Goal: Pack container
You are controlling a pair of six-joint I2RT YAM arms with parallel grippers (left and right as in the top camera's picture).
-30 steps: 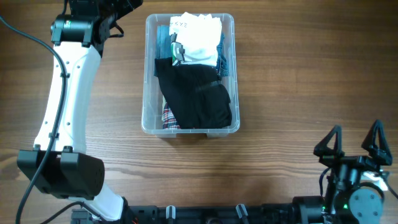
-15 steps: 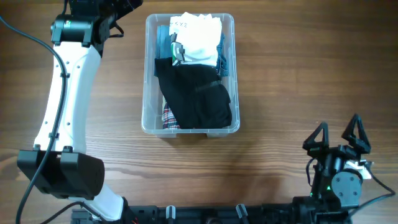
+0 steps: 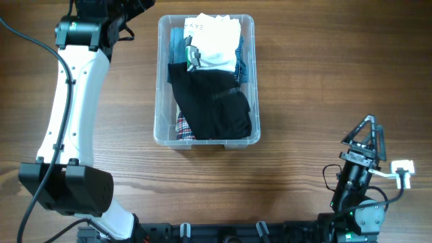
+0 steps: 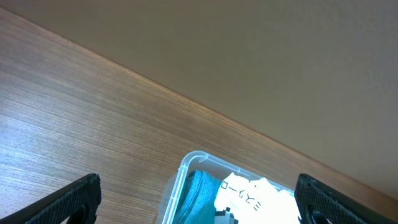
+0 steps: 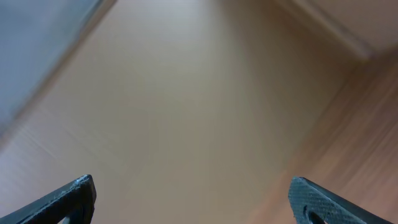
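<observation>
The clear plastic container point(image 3: 159, 81) stands on the wooden table at upper centre. It holds folded clothes: a white garment point(image 3: 214, 42) at the far end, a black garment point(image 3: 212, 104) at the near end, teal fabric point(image 3: 177, 47) along the left wall and a bit of plaid point(image 3: 182, 127). In the left wrist view its far left corner point(image 4: 186, 169) shows with teal fabric point(image 4: 198, 196) and the white garment point(image 4: 249, 199). My left gripper point(image 4: 198, 205) is open and empty, left of the container's far end. My right gripper point(image 3: 368, 131) is open and empty at the table's lower right, far from the container.
The left arm point(image 3: 71, 101) stretches along the table's left side. The right wrist view shows a blurred beige surface point(image 5: 186, 106). A white connector point(image 3: 403, 166) juts from the right arm.
The right arm has turned and drawn in at the lower right; its gripper now appears narrower from above. The left arm and the container have not moved.
</observation>
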